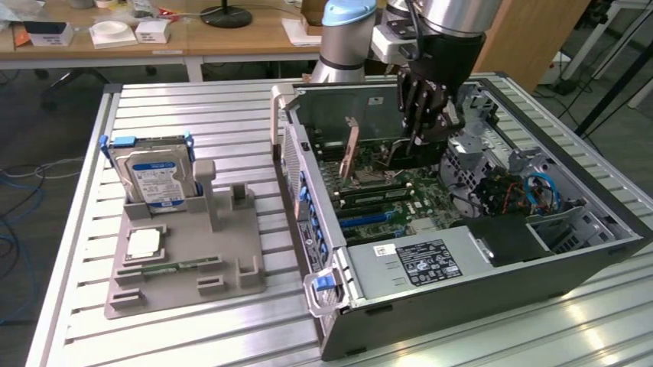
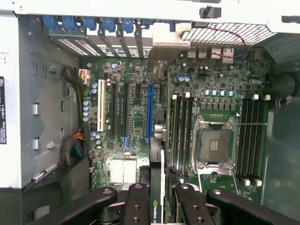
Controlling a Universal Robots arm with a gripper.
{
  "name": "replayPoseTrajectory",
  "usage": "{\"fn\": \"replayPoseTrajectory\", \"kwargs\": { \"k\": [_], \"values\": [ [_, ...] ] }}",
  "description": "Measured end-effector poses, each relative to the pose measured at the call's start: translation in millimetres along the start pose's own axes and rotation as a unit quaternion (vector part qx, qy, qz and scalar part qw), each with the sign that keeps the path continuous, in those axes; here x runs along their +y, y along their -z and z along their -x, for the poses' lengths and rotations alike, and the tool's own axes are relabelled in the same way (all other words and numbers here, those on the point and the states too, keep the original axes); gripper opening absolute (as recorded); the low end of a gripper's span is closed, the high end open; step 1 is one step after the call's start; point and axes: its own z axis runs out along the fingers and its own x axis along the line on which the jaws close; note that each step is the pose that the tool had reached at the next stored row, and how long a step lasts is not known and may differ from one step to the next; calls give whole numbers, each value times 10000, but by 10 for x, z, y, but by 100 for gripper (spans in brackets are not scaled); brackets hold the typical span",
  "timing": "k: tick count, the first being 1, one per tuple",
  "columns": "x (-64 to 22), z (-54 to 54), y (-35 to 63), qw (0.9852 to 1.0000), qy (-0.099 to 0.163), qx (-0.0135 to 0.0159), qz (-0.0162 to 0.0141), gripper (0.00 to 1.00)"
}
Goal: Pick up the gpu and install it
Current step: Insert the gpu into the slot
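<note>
The gpu [image 2: 157, 185] shows edge-on in the wrist view as a thin dark blade with a green logo, and my gripper [image 2: 161, 206] is shut on it, one black finger on each side. It runs lengthwise beside the long blue slot [image 2: 150, 112] on the motherboard, and its metal bracket [image 2: 161, 54] is still short of the rear slot openings. In the exterior view the gripper [image 1: 423, 145] reaches down into the open computer case [image 1: 306, 183], and the brownish gpu [image 1: 353, 149] stands upright over the board. Its lower edge does not yet sit in the slot.
On the exterior view's left, a grey holder [image 1: 183, 260] carries a silver hard drive [image 1: 153, 176], a square chip [image 1: 143, 243] and a green memory stick [image 1: 168, 267]. The power supply [image 1: 429, 264] fills the case's near end. The CPU socket [image 2: 213, 145] and memory slots lie beside the card.
</note>
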Motion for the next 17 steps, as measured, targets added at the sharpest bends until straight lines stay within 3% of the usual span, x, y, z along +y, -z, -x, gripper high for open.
{"fn": "replayPoseTrajectory", "kwargs": {
  "k": [17],
  "values": [
    [33,-40,-279,10000,-3,0,-1,26]
  ]
}}
